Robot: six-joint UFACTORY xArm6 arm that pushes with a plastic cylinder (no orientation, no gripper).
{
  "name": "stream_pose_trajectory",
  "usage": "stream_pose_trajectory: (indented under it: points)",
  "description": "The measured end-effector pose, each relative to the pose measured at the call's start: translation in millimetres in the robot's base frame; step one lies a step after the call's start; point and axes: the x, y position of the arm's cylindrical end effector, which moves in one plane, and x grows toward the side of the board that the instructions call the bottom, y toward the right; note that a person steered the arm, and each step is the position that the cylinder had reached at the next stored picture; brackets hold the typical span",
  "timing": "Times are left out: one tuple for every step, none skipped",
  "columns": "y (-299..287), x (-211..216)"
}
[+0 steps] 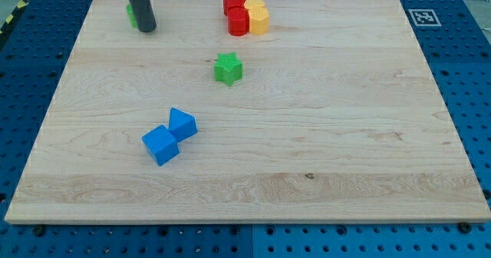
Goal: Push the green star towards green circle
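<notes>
The green star (228, 68) lies on the wooden board, a little above the middle. The green circle (131, 14) sits near the view's top left and is mostly hidden behind my dark rod; only its left edge shows. My tip (147, 29) rests on the board right beside the green circle, on its right and lower side. The tip is well to the left of the green star and above it in the view, apart from it.
A cluster of a red star (234, 2), a red block (238, 22) and two yellow blocks (258, 18) stands at the view's top centre. Two blue blocks (160, 145) (182, 124) touch at lower left. A tag (423, 17) marks the top right corner.
</notes>
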Motion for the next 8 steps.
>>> stream_pose_trajectory:
  points:
    - [1,0]
    - [19,24]
    - [19,24]
    - [19,24]
    - [20,24]
    - [21,24]
    - [22,24]
    - [22,37]
